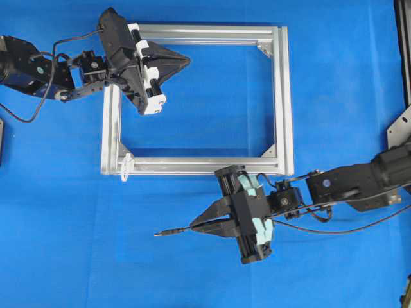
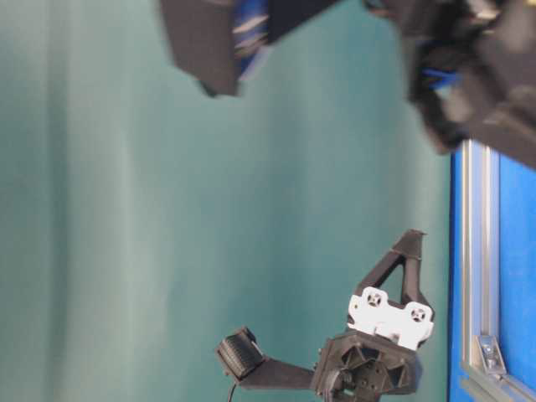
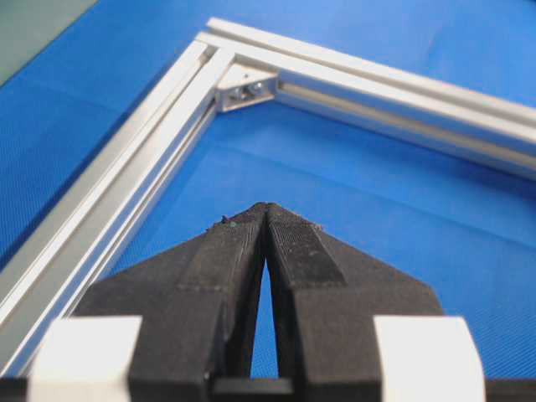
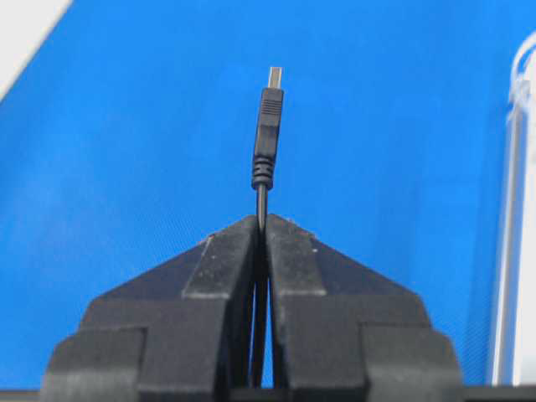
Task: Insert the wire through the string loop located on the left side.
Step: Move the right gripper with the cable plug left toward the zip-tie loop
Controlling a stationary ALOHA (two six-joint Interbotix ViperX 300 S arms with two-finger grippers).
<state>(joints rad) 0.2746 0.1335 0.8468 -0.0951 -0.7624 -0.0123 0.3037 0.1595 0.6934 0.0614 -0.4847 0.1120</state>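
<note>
One wire stuck out of the right gripper, pinched between its pressed-together fingers, with the plug and its silvery tip pointing toward nine o'clock in the overhead view. In the right wrist view the plug rose straight toward twelve o'clock just beyond the fingertips. From the plug tip, the string loop sat at about eleven o'clock, near but apart, hanging white off the lower left corner of the aluminium frame. The wire's tail ran off toward three o'clock under the right arm.

Blue cloth covered the table, and the rectangular frame lay flat on it. A teal backdrop filled the table-level view.

The left gripper hung over the frame's upper left part, its tips pointing toward three o'clock; its fingers were pressed together on nothing. A grey corner bracket lay ahead of it in the left wrist view. Open cloth lay between plug and loop.
</note>
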